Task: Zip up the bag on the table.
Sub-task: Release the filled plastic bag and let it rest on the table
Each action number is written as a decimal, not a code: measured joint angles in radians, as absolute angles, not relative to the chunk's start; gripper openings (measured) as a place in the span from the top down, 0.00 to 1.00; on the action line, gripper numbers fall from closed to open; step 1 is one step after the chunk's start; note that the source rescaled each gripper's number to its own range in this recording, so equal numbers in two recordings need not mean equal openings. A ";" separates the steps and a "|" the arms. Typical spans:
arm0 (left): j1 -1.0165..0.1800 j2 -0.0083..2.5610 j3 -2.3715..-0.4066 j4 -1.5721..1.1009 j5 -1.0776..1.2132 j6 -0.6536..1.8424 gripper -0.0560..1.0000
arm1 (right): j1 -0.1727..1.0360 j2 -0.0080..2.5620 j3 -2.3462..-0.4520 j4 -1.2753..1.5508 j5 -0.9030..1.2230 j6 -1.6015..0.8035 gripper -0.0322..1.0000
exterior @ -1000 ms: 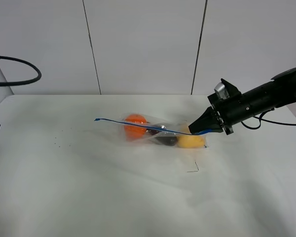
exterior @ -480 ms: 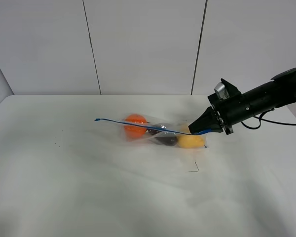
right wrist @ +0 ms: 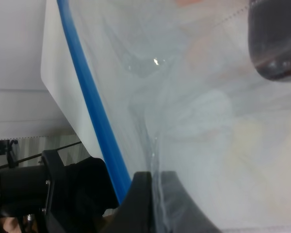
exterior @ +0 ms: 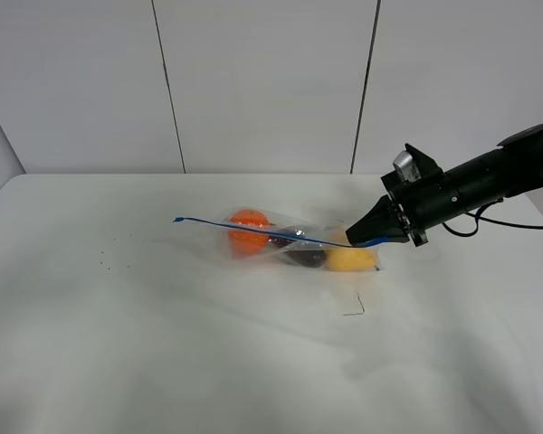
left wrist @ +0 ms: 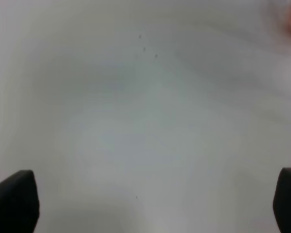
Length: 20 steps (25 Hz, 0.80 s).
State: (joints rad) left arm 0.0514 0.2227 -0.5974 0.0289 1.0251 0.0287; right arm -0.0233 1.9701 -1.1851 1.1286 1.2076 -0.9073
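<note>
The right gripper (exterior: 366,238), a tapered black pincer, is closed on the right end of the bag (exterior: 290,242), its fingers (right wrist: 141,204) pinching the clear film just beside the thin blue zipper strip (exterior: 253,231). The bag lies near the middle of the matte white table (exterior: 163,344), crinkly and glossy, with a round orange fruit (exterior: 247,228), a dark purple one (exterior: 303,256) and a yellow one (exterior: 351,259) showing through. The left gripper (left wrist: 153,201) hangs over bare tabletop, its dark fingertips spread wide and holding nothing.

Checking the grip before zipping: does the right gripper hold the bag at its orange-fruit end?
No, the right gripper pinches the bag at the end beside the yellow fruit.
</note>
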 joint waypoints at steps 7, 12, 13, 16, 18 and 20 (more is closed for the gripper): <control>0.051 0.080 -0.538 0.000 1.025 0.029 0.00 | -0.023 1.970 -1.185 1.129 1.208 -0.907 0.97; 0.051 0.009 -0.514 -0.006 1.026 0.029 0.00 | -0.023 1.970 -1.185 1.129 1.208 -0.907 0.97; 0.051 -0.001 -0.511 -0.006 1.028 0.029 0.00 | -0.023 1.970 -1.185 1.129 1.208 -0.907 0.97; 0.051 -0.006 -0.499 -0.007 1.049 0.031 0.00 | -0.023 1.970 -1.185 1.129 1.208 -0.907 0.97; 0.051 -0.007 -0.494 -0.007 1.052 0.031 0.00 | -0.023 1.970 -1.185 1.129 1.208 -0.907 0.97; 0.051 -0.007 -0.494 -0.008 1.054 0.031 0.00 | -0.023 1.970 -1.185 1.129 1.208 -0.907 0.97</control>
